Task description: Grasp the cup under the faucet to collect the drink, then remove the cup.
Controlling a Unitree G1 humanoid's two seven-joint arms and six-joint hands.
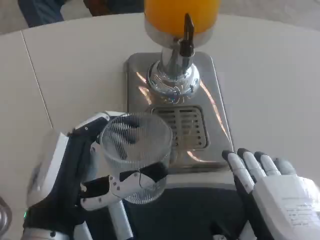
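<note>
A clear ribbed cup point(137, 150) is held by my left hand point(85, 170), whose fingers wrap around its sides. The cup hangs over the front left part of the steel drip tray point(215, 100), near the slotted grate point(187, 127). It looks empty. Behind it stands the drink dispenser with orange juice in its tank point(181, 12) and a black faucet lever point(187, 32) above a chrome base point(173, 77). My right hand point(272, 187) hovers at the tray's front right corner, fingers straight and apart, holding nothing.
The dispenser stands on a round white table point(270, 65). A seam in the tabletop runs down the left side point(37, 85). A person in dark clothes stands beyond the far edge point(45, 10).
</note>
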